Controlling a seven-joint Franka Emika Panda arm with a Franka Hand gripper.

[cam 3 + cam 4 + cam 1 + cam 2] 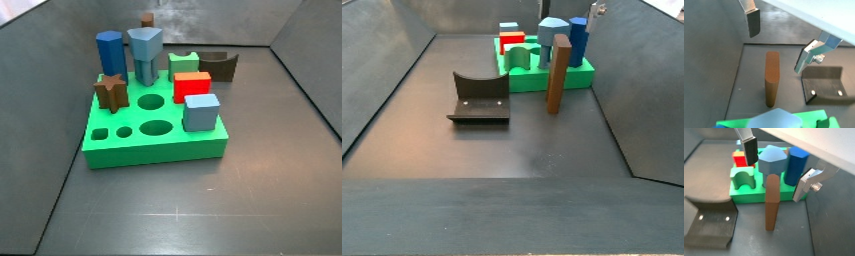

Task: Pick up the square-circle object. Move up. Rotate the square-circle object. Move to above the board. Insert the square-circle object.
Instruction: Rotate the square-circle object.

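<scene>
The fingers [749,150] of the gripper [774,168] hang spread wide above the square-circle object [772,203], which stands upright beside the board [751,194], holding nothing.

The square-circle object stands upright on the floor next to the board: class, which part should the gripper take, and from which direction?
Probably its upper end, from straight above. The square-circle object stands upright on the floor, apart from the board and the fixture, so its top is free. The gripper hangs above it, open, with a finger on either side, ready to close on the flat faces.
</scene>
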